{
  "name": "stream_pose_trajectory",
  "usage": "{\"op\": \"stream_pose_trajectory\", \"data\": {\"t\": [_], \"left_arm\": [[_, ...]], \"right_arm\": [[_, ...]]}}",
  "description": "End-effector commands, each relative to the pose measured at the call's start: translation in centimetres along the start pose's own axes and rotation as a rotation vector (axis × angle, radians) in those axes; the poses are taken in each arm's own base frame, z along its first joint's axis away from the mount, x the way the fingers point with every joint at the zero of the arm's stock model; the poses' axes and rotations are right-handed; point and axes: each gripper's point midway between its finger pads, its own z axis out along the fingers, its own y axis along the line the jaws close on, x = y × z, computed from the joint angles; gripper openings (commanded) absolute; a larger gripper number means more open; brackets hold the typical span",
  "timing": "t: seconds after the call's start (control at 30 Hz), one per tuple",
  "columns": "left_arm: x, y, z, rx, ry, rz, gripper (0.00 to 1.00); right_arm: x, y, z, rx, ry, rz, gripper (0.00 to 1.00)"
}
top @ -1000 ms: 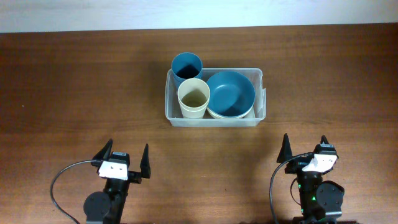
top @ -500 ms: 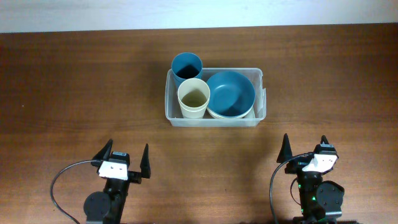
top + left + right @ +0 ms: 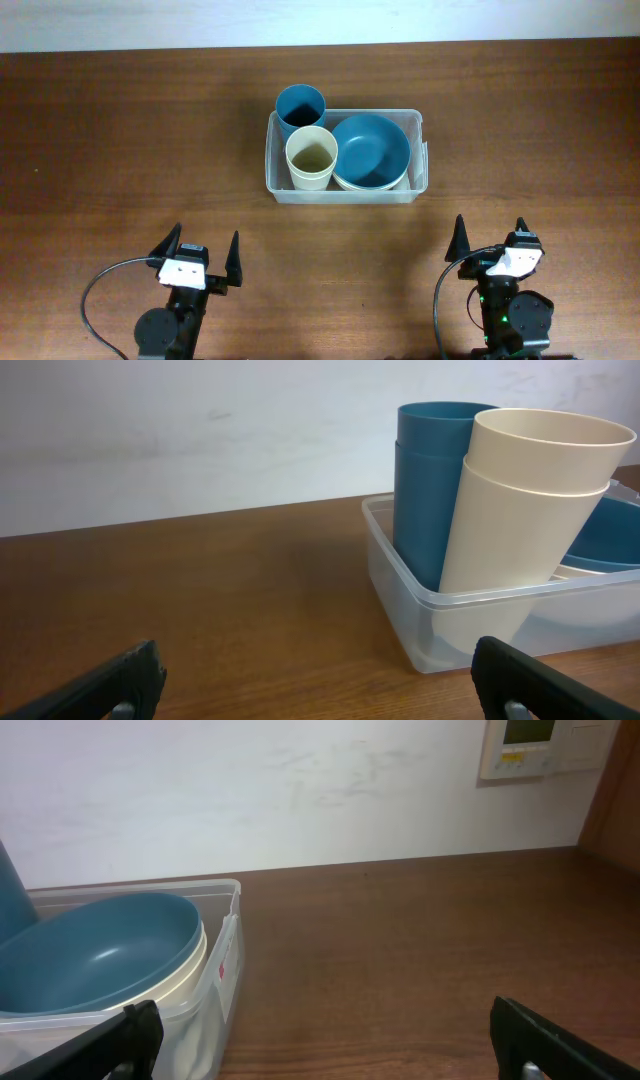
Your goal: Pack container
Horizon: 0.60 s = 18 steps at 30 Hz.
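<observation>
Presently, one container (image 3: 341, 194), clear plastic and rectangular, is recorded at upper centre of the overhead frame, resting on the brown wooden table (image 3: 120, 130). Its contents are listed as follows: two nested blue cups (image 3: 300, 106) in the upper left corner, two nested cream cups (image 3: 311, 156) just below them and touching them, and a blue bowl (image 3: 370, 150) nested in a cream bowl (image 3: 374, 184), filling the right half. The left gripper (image 3: 204, 246) is placed at lower left of the frame and the right gripper (image 3: 490, 236) at lower right. Both are well apart from the container, with jaws spread wide and nothing held between them. No loose item is seen anywhere on the table. The packing step is therefore judged to be complete, or all but complete, with both arms parked. No lid is visible, so closing cannot be planned from these views. Should a further move be required, a forward reach by either arm toward the container is called for, and care is advised around the tall cups, which are judged liable to tip if the rim is knocked.
</observation>
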Motion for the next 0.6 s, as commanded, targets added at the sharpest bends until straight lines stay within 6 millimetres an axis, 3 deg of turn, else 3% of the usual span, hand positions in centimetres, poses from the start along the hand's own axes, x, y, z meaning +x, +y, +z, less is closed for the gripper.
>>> {"op": "stream_pose_trajectory", "data": {"t": [0.0,0.57], "left_arm": [[0.13,0.02,-0.01,0.001,-0.002,0.016,1.00],[0.13,0.02,-0.01,0.001,-0.002,0.016,1.00]], "right_arm": [[0.30,-0.22,0.01,0.009,0.004,-0.008,0.99],[0.30,-0.22,0.01,0.009,0.004,-0.008,0.99]]}}
